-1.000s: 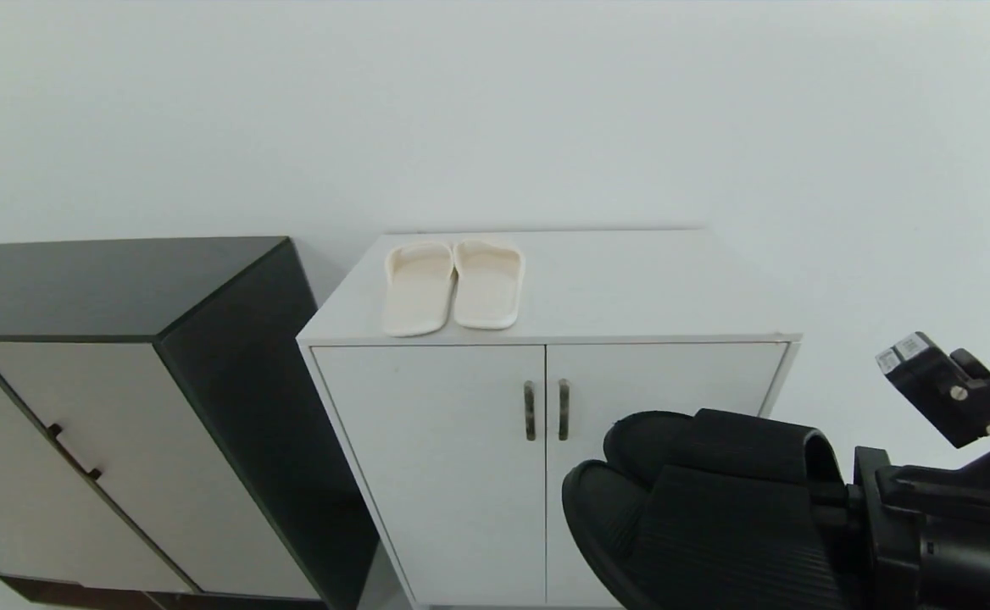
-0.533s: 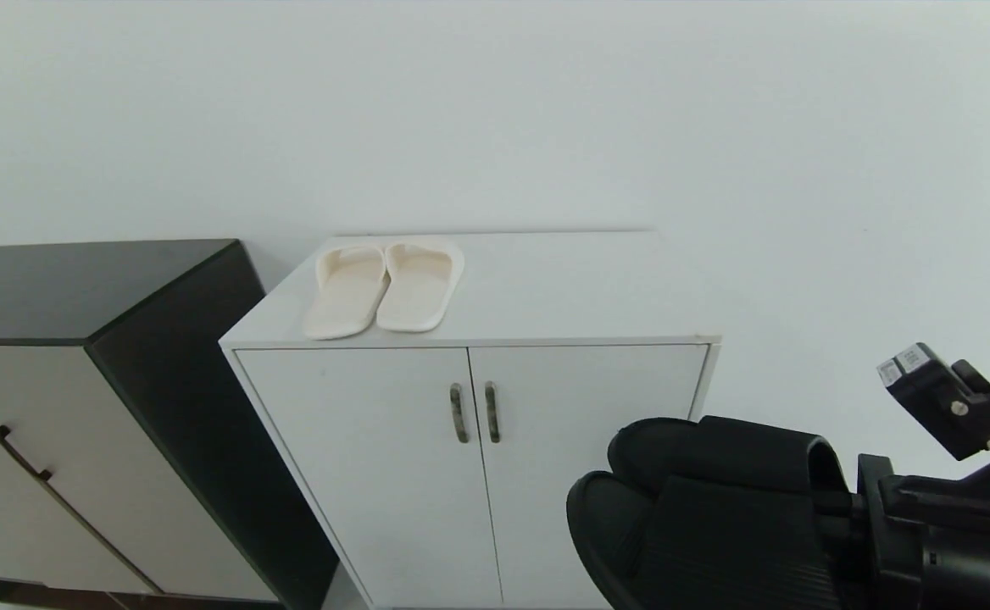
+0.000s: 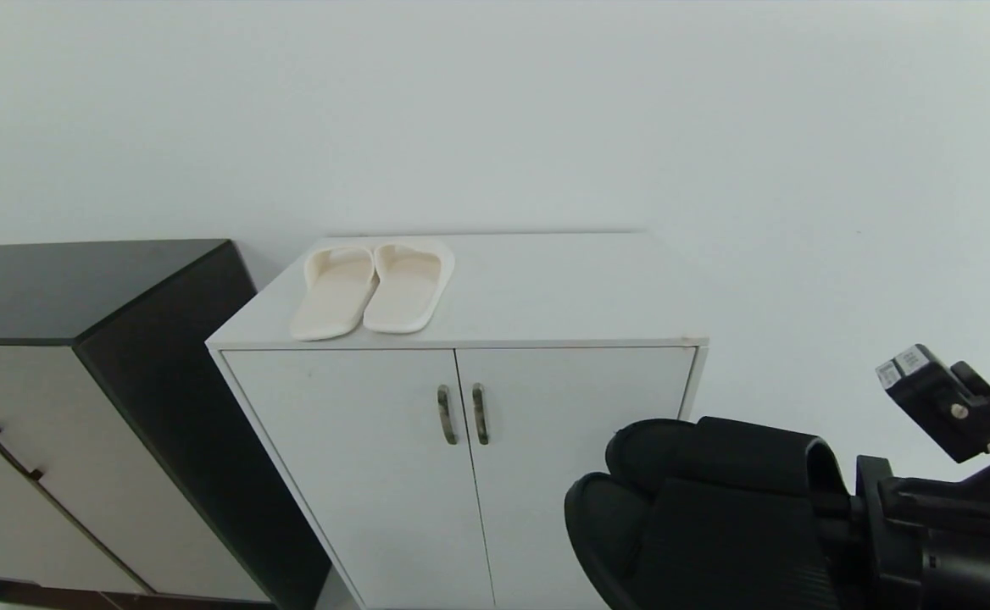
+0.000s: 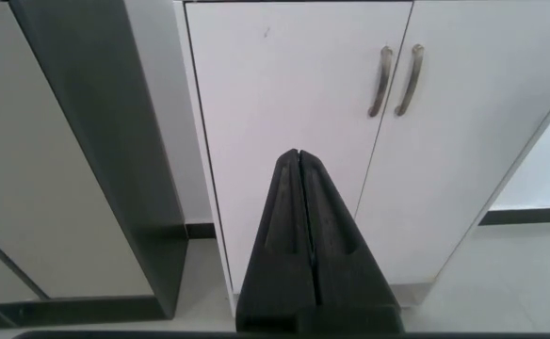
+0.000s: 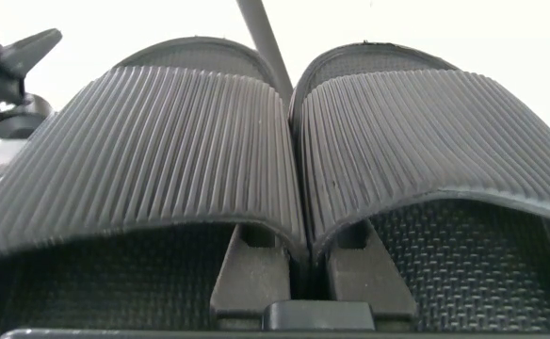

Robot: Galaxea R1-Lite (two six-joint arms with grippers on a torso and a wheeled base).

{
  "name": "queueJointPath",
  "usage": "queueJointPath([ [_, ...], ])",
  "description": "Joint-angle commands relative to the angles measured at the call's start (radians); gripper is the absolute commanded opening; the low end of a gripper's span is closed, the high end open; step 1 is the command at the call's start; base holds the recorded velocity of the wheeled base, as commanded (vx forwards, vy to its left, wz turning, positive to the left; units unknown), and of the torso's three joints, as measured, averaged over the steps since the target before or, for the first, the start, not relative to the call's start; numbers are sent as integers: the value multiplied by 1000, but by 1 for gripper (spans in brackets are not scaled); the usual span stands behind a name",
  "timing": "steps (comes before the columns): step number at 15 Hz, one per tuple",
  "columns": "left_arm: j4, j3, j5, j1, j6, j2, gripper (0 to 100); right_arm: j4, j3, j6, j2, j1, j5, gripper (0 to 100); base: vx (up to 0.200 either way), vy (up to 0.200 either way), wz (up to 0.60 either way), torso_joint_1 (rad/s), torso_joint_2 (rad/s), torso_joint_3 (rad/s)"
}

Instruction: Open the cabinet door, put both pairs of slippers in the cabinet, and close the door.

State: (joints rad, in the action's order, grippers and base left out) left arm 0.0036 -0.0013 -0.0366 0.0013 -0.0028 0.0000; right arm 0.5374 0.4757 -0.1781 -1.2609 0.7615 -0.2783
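Observation:
A pair of cream slippers (image 3: pixel 372 290) lies side by side on the left part of the white cabinet's top (image 3: pixel 563 288). Both cabinet doors are closed, their two dark handles (image 3: pixel 461 413) meeting at the middle. My right gripper (image 3: pixel 838 508) is shut on a pair of black ribbed slippers (image 3: pixel 707 517), held in the air in front of the cabinet's right door. In the right wrist view its fingers (image 5: pixel 249 273) pinch the slippers' inner sides (image 5: pixel 299 188) together. My left gripper (image 4: pixel 299 155) is shut and empty, low before the left door (image 4: pixel 294 85).
A black cabinet with pale doors (image 3: pixel 80 407) stands directly left of the white one. A bare white wall (image 3: pixel 715 127) rises behind both. Pale floor (image 4: pixel 501 282) shows below the right door.
The whole head view has shifted, so the cabinets now sit further left in the picture; the camera moved. My right gripper keeps the black slippers in the same place in view.

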Motion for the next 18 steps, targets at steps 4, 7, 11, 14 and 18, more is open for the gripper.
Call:
queueJointPath([
  [4,-1,0,0,2,-3,0,0,1,-8,20,0,-10,1,0,0,0,0,-27,60,26],
  [7,1,0,0,2,-5,0,0,1,-11,22,0,-11,-1,0,0,0,0,-203,417,207],
  [11,-1,0,0,2,-5,0,0,7,-17,22,-2,-11,-1,0,0,0,0,-243,498,245],
  [14,-1,0,1,2,-6,0,0,18,-23,22,-2,-11,-1,0,0,0,0,-243,486,248],
  [18,-1,0,1,2,-5,0,0,18,-25,22,-3,-11,-1,0,0,0,0,-234,476,240],
])
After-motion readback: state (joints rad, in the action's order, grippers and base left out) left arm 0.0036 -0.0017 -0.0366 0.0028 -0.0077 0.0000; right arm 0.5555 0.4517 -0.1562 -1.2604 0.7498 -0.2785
